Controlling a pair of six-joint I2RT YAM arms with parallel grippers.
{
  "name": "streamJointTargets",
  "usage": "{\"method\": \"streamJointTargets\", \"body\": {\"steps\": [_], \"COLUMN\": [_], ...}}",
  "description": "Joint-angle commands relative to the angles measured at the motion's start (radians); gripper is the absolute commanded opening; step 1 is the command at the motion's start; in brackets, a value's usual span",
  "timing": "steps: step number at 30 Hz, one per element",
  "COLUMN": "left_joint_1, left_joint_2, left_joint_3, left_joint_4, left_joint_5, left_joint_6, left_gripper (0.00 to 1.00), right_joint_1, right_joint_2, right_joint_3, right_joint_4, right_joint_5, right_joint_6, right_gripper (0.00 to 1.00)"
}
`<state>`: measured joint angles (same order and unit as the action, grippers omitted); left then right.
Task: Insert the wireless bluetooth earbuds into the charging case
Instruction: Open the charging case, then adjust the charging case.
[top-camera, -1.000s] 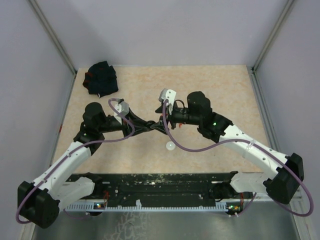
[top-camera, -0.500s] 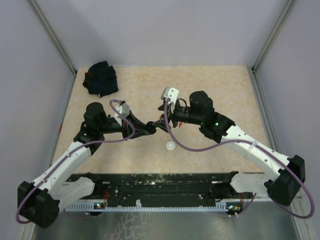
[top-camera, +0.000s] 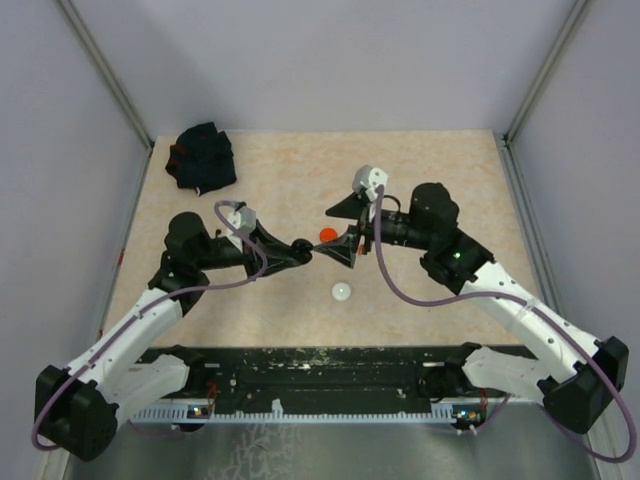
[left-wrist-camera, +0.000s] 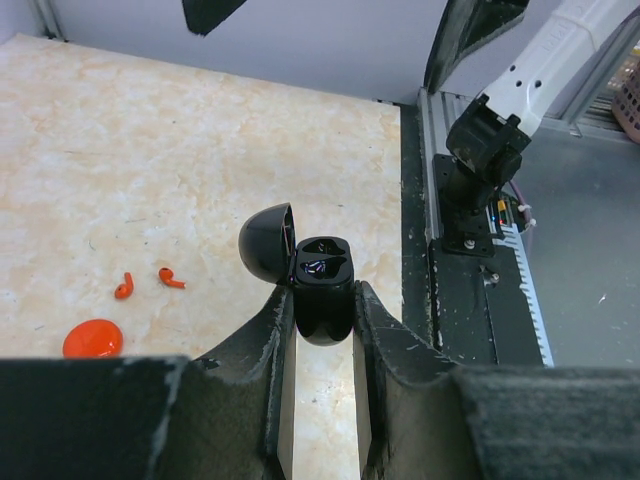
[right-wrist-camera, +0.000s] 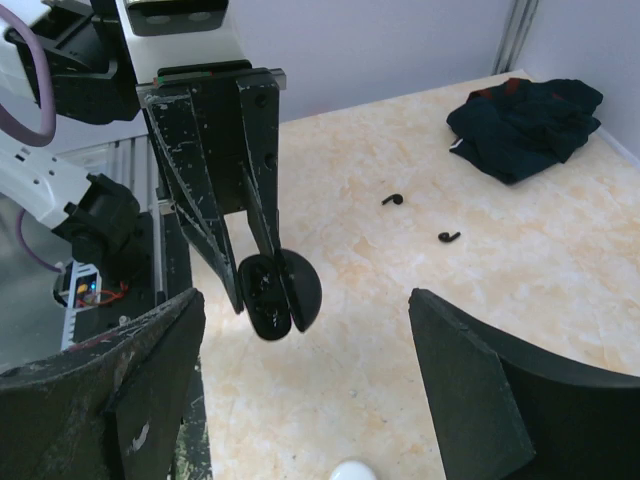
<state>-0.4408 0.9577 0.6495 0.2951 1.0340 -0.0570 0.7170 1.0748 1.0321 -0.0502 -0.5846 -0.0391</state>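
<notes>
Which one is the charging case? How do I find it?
Look at the table, then the left arm's fingers near its middle. The case is pinched between them: black, egg-shaped, lid flipped open, unlike the flat orange disc nearby.

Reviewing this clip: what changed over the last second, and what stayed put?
The right gripper drew back from the left gripper, toward the right, and its jaws spread wide, empty. That uncovered a red disc between the two arms. The left gripper kept its hold on the open charging case; the white ball and black cloth bundle did not move.
</notes>
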Motion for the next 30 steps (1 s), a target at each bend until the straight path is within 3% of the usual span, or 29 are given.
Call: {"method": "streamJointTargets", "body": {"steps": [1,6,13,21,30], "left_joint_1": [-0.001,-0.001,-0.001,0.0,-0.011], "left_joint_2": [-0.032,-0.024,0.003,0.036,0.054], "left_joint_3": [-0.038,-0.063,-0.097,-0.11,-0.119], "left_joint_4": [0.18,0.286,0.463,0.633,0.763], "left_joint_5": [-0.034,-0.039,-0.033,0.037,0.037], "left_joint_6": [-0.096,-0.162,-0.255,-0.345,-0.384], "left_gripper": [0.05,0.04,0.04,0.05,0.03], "right_joint_1": [-0.07,-0.077,-0.077,-0.076,-0.059], "right_joint_2": [-0.057,-0.083,-0.078,-0.007,0.047], "right_joint_3": [-0.083,-0.195,-0.287,-0.364,-0.367], "right_joint_4": [0.18,0.336,0.476,0.778,0.899], "right_joint_5": [-0.155,-0.149,-0.202,-0.318,-0.306], "right_joint_6": [0.148,0.214,0.204,0.286,0.331], "right_gripper": [0.83,0.81,0.9,0.77,0.65]}}
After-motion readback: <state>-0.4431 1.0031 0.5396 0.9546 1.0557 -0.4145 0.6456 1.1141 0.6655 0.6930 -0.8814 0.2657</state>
